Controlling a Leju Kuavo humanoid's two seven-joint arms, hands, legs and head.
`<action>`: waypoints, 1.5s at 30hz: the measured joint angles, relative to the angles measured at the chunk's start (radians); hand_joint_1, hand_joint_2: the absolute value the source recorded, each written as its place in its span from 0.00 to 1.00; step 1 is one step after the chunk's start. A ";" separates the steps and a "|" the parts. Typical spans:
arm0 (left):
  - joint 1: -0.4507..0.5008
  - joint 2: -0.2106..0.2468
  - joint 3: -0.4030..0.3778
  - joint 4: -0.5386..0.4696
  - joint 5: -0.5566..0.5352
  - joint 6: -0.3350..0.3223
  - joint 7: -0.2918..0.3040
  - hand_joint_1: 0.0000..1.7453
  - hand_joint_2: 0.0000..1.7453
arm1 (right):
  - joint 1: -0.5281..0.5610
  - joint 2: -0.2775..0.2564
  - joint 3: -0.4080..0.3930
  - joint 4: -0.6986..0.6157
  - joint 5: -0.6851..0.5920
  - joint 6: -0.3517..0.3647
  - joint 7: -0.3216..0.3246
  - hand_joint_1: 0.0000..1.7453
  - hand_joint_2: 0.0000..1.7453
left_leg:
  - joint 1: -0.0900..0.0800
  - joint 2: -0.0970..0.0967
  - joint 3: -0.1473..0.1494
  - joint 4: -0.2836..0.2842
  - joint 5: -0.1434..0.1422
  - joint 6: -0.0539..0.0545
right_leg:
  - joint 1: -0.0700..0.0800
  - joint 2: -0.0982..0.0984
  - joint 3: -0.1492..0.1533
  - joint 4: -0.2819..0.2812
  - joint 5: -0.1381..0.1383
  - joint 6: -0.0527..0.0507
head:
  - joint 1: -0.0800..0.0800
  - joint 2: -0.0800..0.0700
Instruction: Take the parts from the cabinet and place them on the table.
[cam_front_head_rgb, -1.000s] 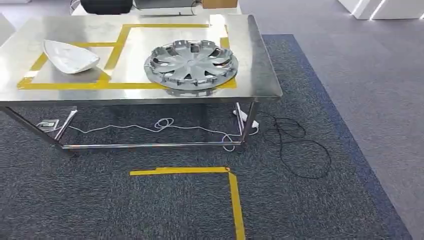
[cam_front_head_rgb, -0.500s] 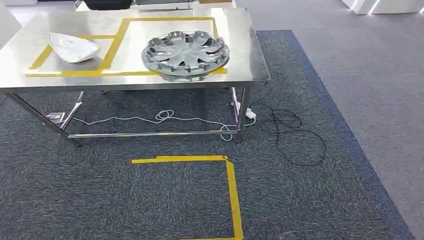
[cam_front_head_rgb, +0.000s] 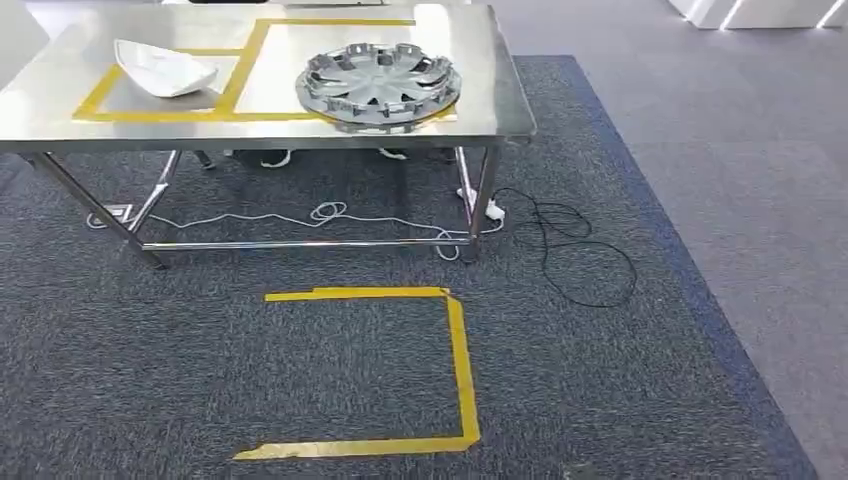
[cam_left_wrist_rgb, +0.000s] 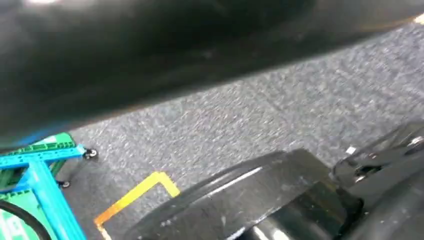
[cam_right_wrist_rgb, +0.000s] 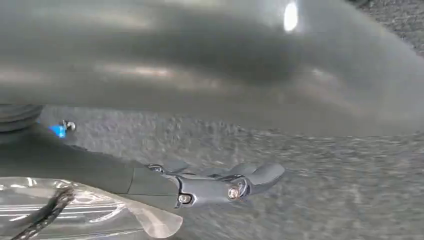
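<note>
1. The steel table (cam_front_head_rgb: 505, 95) stands at the far side of the dark carpet (cam_front_head_rgb: 330, 390). On its top there are yellow tape lines (cam_front_head_rgb: 235, 80) that form two fields.
2. The grey wheel cover (cam_front_head_rgb: 379, 84) lies flat on the table. It lies in the right tape field, and its near edge sits on the front tape line, close to the table's front edge.
3. The white curved part (cam_front_head_rgb: 165, 69) lies in the left tape field, well apart from the wheel cover.
4. Under the table a thin white cable (cam_front_head_rgb: 325, 214) runs across the carpet. A black cable (cam_front_head_rgb: 585, 255) lies in loops just beside the right table leg.
5. On the carpet in front of the table a yellow floor tape (cam_front_head_rgb: 460, 370) marks a square that is open on the left side.
6. The right hand (cam_right_wrist_rgb: 235, 185) is seen in the right wrist view, above the carpet. Its dark fingers (cam_right_wrist_rgb: 265, 174) are stretched out and hold nothing.
7. For the left hand I cannot tell the state. The left wrist view shows carpet, a piece of yellow tape and a blue and green cart (cam_left_wrist_rgb: 37, 170) on small wheels.
</note>
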 joint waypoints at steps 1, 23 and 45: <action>0.001 -0.001 0.001 0.000 0.002 0.002 -0.001 0.00 0.00 | -0.005 0.000 -0.006 0.000 -0.006 0.005 -0.002 0.00 0.00 | -0.005 0.000 -0.009 0.003 0.010 -0.007 | 0.005 0.000 0.094 -0.124 -0.039 -0.006 | 0.003 0.000; 0.012 0.000 0.035 0.003 0.030 0.042 0.016 0.00 0.00 | -0.005 -0.001 -0.059 0.000 -0.038 0.020 -0.005 0.00 0.00 | 0.010 -0.004 0.159 -0.020 -0.132 0.006 | 0.002 -0.001 -0.209 0.057 0.001 0.004 | 0.003 0.000; 0.013 -0.003 0.053 0.003 0.029 0.047 0.035 0.00 0.00 | -0.007 -0.001 -0.086 0.001 -0.083 0.032 -0.007 0.00 0.00 | 0.006 -0.004 0.077 -0.014 -0.046 -0.018 | 0.011 -0.004 -0.024 -0.110 0.006 -0.026 | 0.000 0.000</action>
